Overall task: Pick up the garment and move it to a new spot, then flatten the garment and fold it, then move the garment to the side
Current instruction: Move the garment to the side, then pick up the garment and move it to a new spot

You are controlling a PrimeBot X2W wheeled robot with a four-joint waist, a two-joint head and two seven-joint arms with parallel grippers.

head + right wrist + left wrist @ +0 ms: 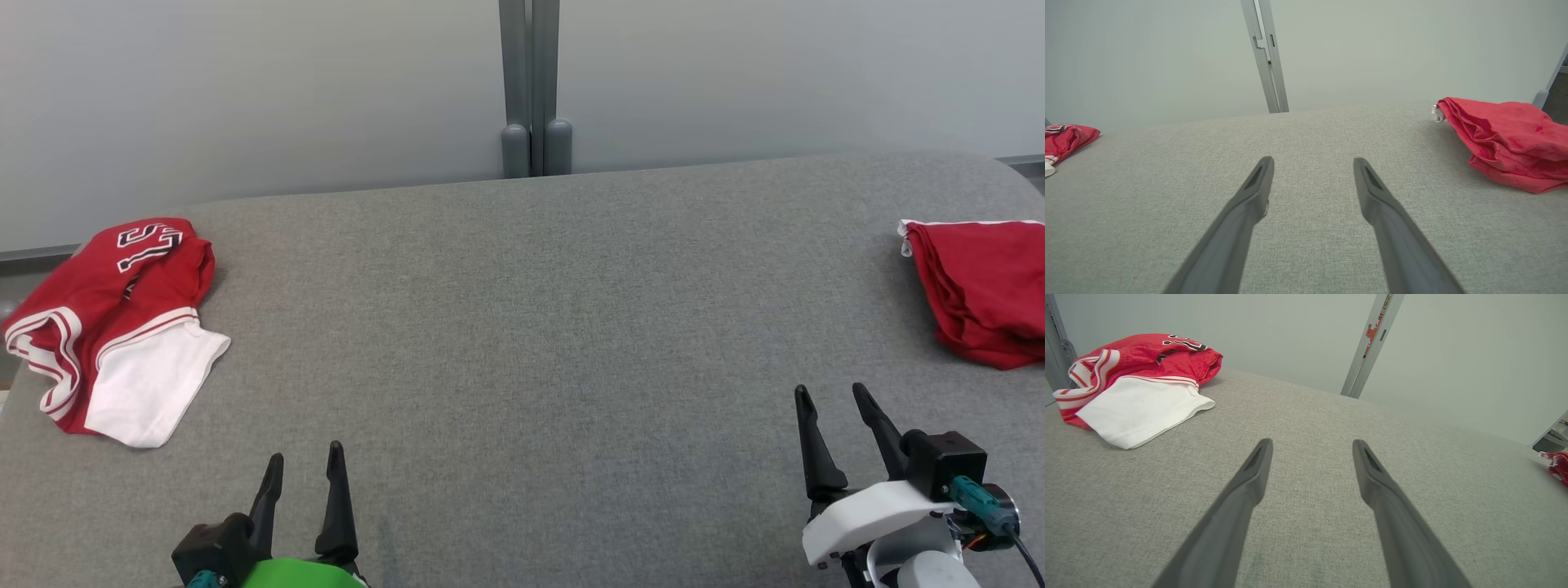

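Two garments: jersey [114, 327] at table [522, 327] left edge, red cloth [984, 286] at right edge. Two grippers: left gripper [306, 452], right gripper [830, 389]. One post [535, 82].

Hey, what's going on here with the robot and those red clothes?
Nothing is being handled right now. The left gripper and right gripper are both open and empty, near the front edge of the grey table. A crumpled red and white jersey lies at the far left, and a folded red garment lies at the far right. The jersey is not flattened or folded, so the work on it looks not yet begun.
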